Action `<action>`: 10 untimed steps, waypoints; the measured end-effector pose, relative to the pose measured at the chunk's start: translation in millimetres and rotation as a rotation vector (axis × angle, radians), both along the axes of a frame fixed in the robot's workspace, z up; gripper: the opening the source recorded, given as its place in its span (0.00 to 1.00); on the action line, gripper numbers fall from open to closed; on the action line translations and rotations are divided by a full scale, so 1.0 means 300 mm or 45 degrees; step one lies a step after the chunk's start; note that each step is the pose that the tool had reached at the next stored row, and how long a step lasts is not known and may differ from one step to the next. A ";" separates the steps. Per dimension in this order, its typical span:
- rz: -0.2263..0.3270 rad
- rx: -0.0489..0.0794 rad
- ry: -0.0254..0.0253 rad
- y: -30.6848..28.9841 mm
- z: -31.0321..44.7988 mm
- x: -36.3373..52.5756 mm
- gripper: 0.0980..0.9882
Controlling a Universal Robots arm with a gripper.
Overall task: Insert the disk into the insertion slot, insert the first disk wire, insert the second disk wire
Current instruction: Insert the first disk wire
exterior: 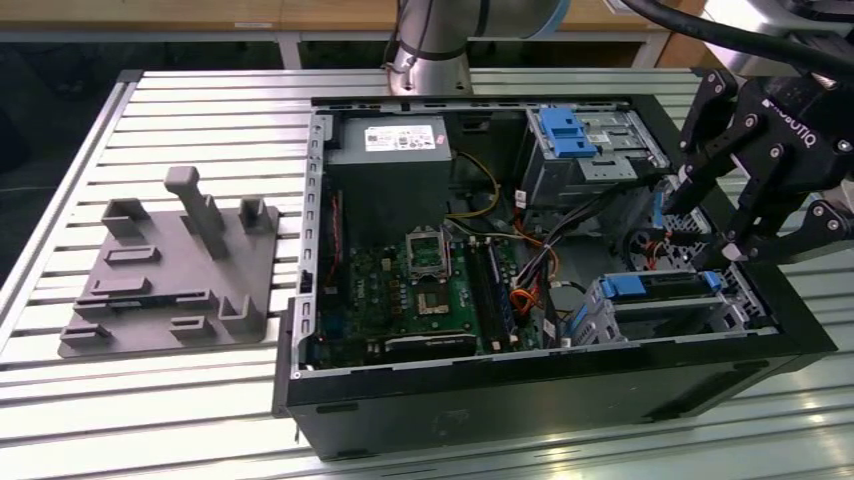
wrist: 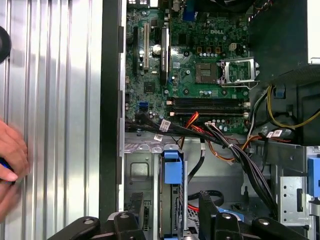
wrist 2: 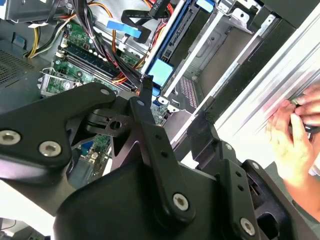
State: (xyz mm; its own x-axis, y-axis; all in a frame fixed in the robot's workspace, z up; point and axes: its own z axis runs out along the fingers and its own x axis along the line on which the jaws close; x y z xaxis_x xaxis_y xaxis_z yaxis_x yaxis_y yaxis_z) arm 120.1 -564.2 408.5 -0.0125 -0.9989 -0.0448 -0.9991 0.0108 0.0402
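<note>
I have the gripper (exterior: 707,240) hanging over the corner of the computer case (exterior: 534,375) on the exterior view's right, with its fingers spread apart and nothing pinched between them. The disk (exterior: 661,284) lies just below the gripper, inside the case. It stands on edge in the insertion slot (exterior: 667,315), its blue frame showing at both ends and its narrow dark edge facing up. In the first wrist view the fingers (wrist: 134,212) stand one on each side of the disk. They do not touch it.

A bundle of black, red and orange cables (exterior: 534,265) runs loose across the middle of the case, between the green board (exterior: 414,290) and the slot. The taller grey cage (exterior: 587,160) with its blue clip stands in the next corner of the case, behind the slot.

Outside the case, on the exterior view's left, a grey block with pegs (exterior: 174,270) rests on the ribbed tabletop (exterior: 200,400). A person's hand (wrist: 11,162) lies on the tabletop close beside the case wall.
</note>
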 end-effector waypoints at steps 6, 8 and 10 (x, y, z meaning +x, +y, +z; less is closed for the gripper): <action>0.000 -0.001 0.0000 0.000 0.000 0.000 0.52; 0.000 -0.008 0.0000 0.004 0.000 0.003 0.52; -0.009 -0.018 0.0000 0.005 0.000 0.010 0.52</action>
State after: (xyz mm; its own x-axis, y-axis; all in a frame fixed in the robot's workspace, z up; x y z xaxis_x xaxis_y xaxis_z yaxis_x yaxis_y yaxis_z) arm 123.2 -562.8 408.4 -0.0194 -0.9993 -0.0305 -0.9990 0.0182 0.0400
